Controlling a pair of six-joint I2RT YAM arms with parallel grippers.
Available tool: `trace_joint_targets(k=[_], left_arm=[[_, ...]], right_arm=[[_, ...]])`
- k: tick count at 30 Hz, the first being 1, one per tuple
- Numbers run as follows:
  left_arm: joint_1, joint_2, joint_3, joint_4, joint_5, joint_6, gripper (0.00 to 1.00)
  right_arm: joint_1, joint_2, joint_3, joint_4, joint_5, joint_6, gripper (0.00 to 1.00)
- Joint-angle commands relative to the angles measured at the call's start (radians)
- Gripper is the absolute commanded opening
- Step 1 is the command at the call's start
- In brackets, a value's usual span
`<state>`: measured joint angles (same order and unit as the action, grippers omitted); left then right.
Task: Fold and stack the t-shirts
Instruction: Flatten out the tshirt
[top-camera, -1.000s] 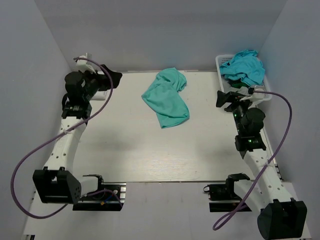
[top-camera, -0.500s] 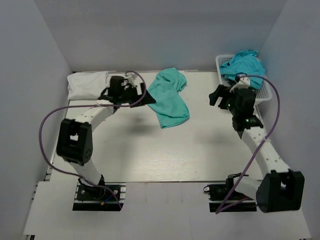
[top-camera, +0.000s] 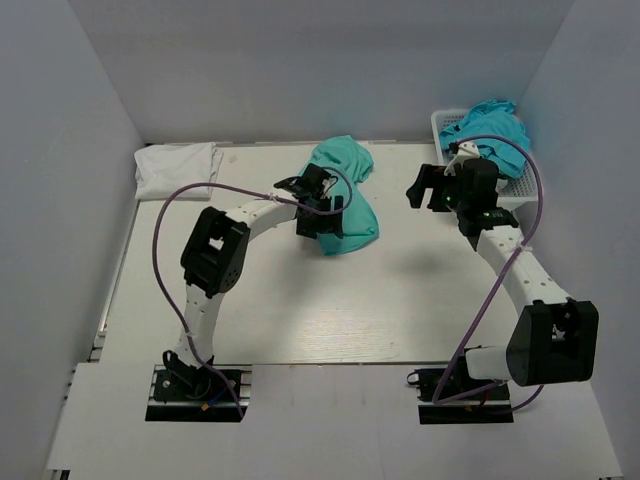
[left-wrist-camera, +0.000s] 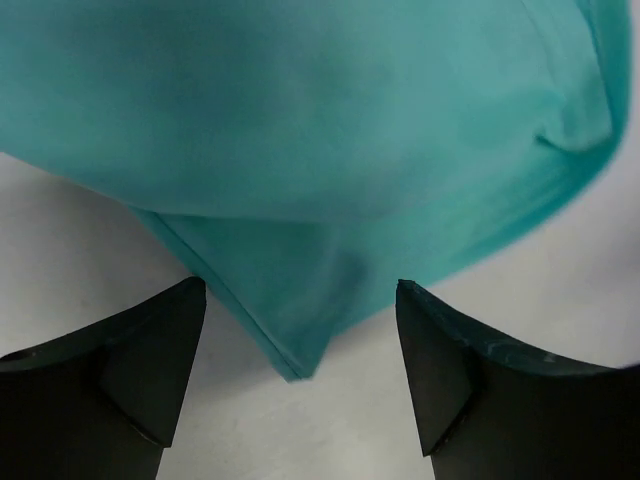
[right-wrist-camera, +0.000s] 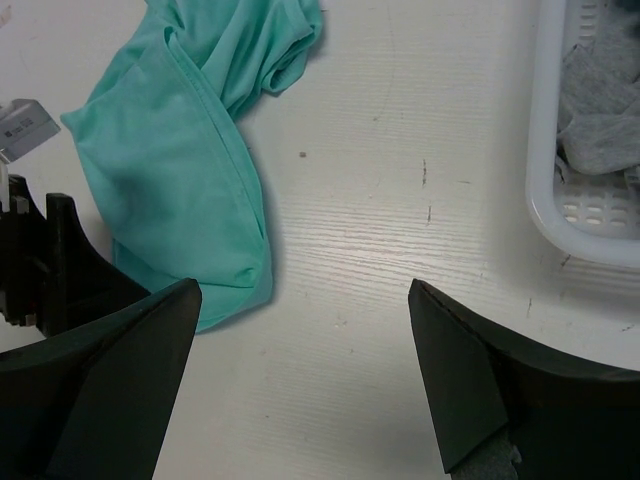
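Note:
A crumpled mint-green t-shirt (top-camera: 345, 180) lies at the back middle of the table. My left gripper (top-camera: 324, 214) hangs open low over its near left part. In the left wrist view a pointed corner of the shirt (left-wrist-camera: 290, 335) sits between the left gripper's (left-wrist-camera: 300, 288) spread fingers, unclamped. A folded white t-shirt (top-camera: 178, 168) rests at the back left. Turquoise t-shirts (top-camera: 490, 130) are heaped in the basket at the back right. My right gripper (top-camera: 426, 191) is open above bare table, right of the mint-green shirt (right-wrist-camera: 180, 170), with nothing between the fingers (right-wrist-camera: 470, 380).
The white mesh basket (top-camera: 520, 190) stands against the right wall, its rim (right-wrist-camera: 545, 190) at the right of the right wrist view. The left arm's wrist (right-wrist-camera: 35, 260) shows at that view's left edge. Grey walls close in the table on three sides.
My left arm swung from the back left corner across to the mint-green shirt, uncovering the white shirt. My right gripper moved left, away from the basket.

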<state>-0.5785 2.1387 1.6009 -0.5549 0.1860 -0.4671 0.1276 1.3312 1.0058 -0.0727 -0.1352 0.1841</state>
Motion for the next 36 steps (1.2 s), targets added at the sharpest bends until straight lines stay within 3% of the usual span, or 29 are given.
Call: trace_joint_targets(k=[1, 4, 7, 8, 9, 14, 18, 25, 28, 32, 36], left_arm=[[-0.023, 0.036, 0.085, -0.150, -0.198, -0.019, 0.86], [-0.032, 0.059, 0.097, -0.172, -0.281, -0.033, 0.67], [-0.032, 0.059, 0.097, -0.181, -0.281, -0.042, 0.31], [-0.032, 0.059, 0.087, -0.194, -0.272, -0.042, 0.03], [-0.032, 0.031, 0.059, -0.194, -0.272, -0.053, 0.00], [-0.012, -0.155, -0.160, -0.154, -0.261, -0.064, 0.00], [-0.012, -0.307, -0.356, -0.184, -0.374, -0.123, 0.00], [-0.012, -0.378, -0.472, -0.203, -0.384, -0.180, 0.00], [-0.012, -0.387, -0.490, -0.203, -0.393, -0.189, 0.00], [-0.012, -0.427, -0.521, -0.203, -0.393, -0.200, 0.00], [-0.012, -0.465, -0.561, -0.194, -0.379, -0.200, 0.00]], right_arm=[[0.004, -0.027, 0.027, -0.004, 0.035, -0.028, 0.90], [0.006, -0.035, 0.027, -0.015, 0.052, -0.049, 0.90], [0.017, -0.026, 0.030, -0.013, 0.065, -0.075, 0.90], [0.026, -0.021, 0.031, -0.015, 0.066, -0.090, 0.90], [0.035, -0.020, 0.034, -0.015, 0.069, -0.106, 0.90], [0.121, 0.058, 0.085, 0.004, 0.055, -0.161, 0.90], [0.204, 0.172, 0.174, -0.004, 0.036, -0.169, 0.90], [0.354, 0.506, 0.503, -0.088, 0.000, -0.127, 0.90], [0.440, 0.647, 0.664, -0.159, 0.077, -0.118, 0.90], [0.484, 0.786, 0.870, -0.249, 0.329, -0.011, 0.90], [0.497, 0.927, 0.994, -0.205, 0.540, 0.028, 0.90]])
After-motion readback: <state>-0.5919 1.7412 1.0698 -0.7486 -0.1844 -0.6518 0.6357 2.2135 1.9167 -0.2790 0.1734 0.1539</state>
